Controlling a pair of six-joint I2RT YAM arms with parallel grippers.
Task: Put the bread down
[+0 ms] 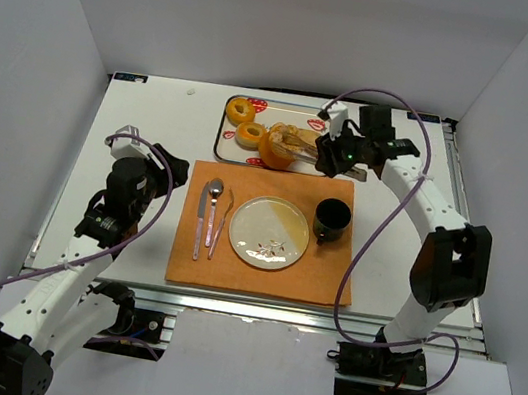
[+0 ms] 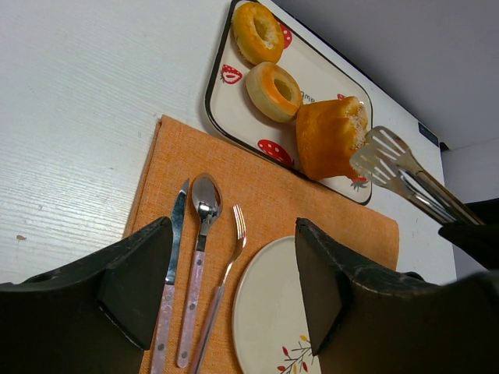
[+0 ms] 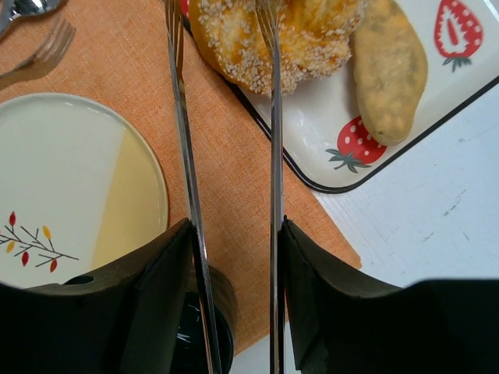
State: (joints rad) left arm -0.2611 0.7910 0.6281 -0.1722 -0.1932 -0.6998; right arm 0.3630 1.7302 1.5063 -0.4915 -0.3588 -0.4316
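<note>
Over tray [image 3: 312,136] edge, right arm [image 1: 428,200] stretched forward, right tool [image 3: 234,234] holding open tongs [image 3: 189,179] over bread [image 3: 226,39]; left tool [image 2: 234,238] wide open, empty.

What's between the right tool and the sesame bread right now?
Only the metal tongs, held in the right tool: their two arms run over the orange placemat to the bread at the tray's edge, clearest in the right wrist view.

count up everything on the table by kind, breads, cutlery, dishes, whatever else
bread: 4 (far ring bun, near ring bun, sesame bun, long roll)
cutlery: 3 (knife, spoon, fork)
plate: 1
cup: 1
tray: 1
placemat: 1
tongs: 1
total: 12
</note>
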